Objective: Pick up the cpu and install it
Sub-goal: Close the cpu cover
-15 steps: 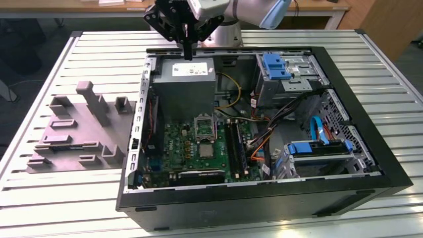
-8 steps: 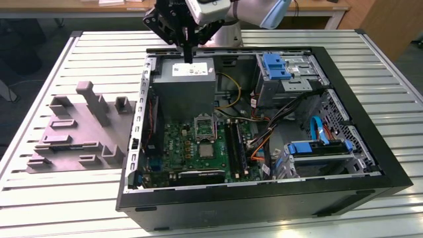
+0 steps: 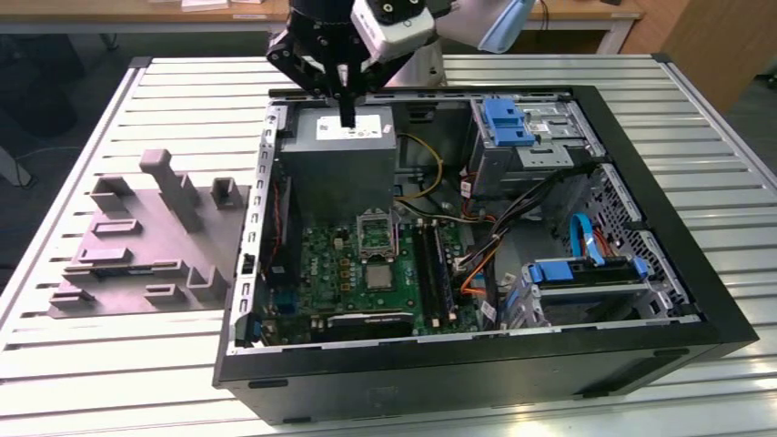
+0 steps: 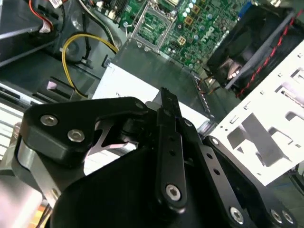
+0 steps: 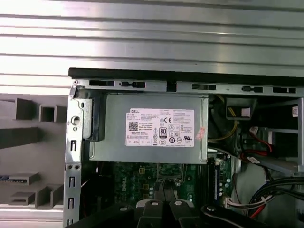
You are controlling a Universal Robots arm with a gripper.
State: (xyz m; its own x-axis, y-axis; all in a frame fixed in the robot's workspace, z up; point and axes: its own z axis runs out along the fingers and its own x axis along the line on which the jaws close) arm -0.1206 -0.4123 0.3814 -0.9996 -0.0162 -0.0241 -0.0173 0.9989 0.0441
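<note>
Pincer: the black pincer [image 3: 348, 116] hangs over the grey power supply [image 3: 348, 159] at the far end of the open computer case [image 3: 631, 200]; its fingers [image 4: 168, 111] stand pressed together in a narrow blade, with nothing seen between them. In the first wrist view the fingers [image 5: 164, 192] sit above the green board.
Cpu: a small silvery-grey square, the cpu [image 3: 381, 278], lies flat on the green motherboard [image 3: 334, 273], just nearer the camera than the open metal-framed socket [image 3: 375, 232], well apart from the pincer.
Socket: in the second wrist view the socket [image 4: 153, 21] shows beyond the power supply's edge.
Case: it rests on a slatted metal desk [image 3: 109, 364].
Fixture: a grey moulded tray [image 3: 134, 246] lies on the desk at the exterior view's left of the case.
Cables: a yellow cable [image 4: 78, 45] loops beside the power supply.
</note>
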